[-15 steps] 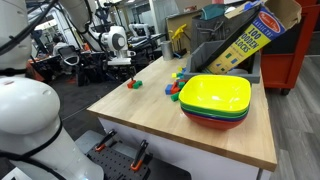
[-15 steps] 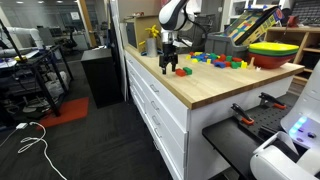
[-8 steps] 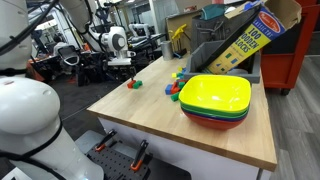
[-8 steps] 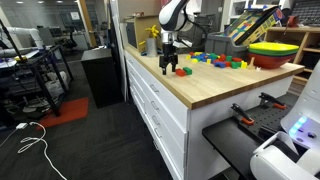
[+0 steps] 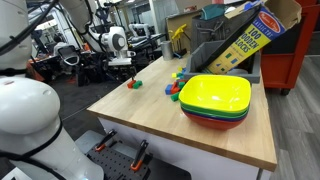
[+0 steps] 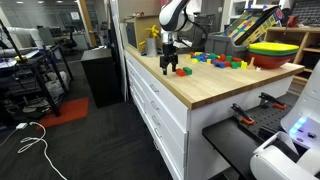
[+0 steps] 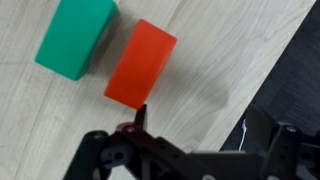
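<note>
A red block [image 7: 141,63] lies flat on the wooden table [image 7: 230,60], with a green block [image 7: 76,38] close beside it. My gripper [image 7: 190,125] hangs just above the table beside the red block. It looks open and holds nothing; one thin fingertip points at the red block's near edge. In both exterior views the gripper [image 6: 170,66] [image 5: 128,66] stands upright near the middle of the table's side edge, next to the red and green blocks [image 6: 183,71] [image 5: 135,83].
A stack of yellow, green and red bowls [image 5: 215,98] [image 6: 275,52] sits at one end of the table. Several loose coloured blocks [image 6: 218,60] [image 5: 178,85] lie mid-table. A tilted block box [image 5: 245,40] leans behind. The table edge [image 7: 262,95] is near.
</note>
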You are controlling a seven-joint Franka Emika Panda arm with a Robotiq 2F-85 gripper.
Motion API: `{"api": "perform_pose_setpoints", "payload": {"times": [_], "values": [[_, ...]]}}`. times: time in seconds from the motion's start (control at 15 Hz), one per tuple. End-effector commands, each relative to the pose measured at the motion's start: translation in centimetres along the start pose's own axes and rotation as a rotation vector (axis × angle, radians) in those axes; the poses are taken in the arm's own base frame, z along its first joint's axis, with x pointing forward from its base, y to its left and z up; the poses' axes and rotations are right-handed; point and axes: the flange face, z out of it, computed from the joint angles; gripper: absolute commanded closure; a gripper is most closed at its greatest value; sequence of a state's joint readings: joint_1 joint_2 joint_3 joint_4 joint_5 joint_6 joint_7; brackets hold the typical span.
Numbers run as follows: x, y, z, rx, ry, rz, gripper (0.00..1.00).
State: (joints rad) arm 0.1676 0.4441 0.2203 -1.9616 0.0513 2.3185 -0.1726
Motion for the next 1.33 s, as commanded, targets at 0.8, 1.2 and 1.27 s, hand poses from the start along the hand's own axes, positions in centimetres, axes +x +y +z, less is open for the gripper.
{"api": "perform_pose_setpoints", "payload": {"times": [0.8,1.2,1.27], "values": [[2.2,7.5,-8.1,0.098,0.193,0.195,0.0],[-1.0,17.2,-10.1,0.026,0.214,0.376,0.0],[-1.7,18.2,-10.3,0.023,0.205,0.389,0.0]]}}
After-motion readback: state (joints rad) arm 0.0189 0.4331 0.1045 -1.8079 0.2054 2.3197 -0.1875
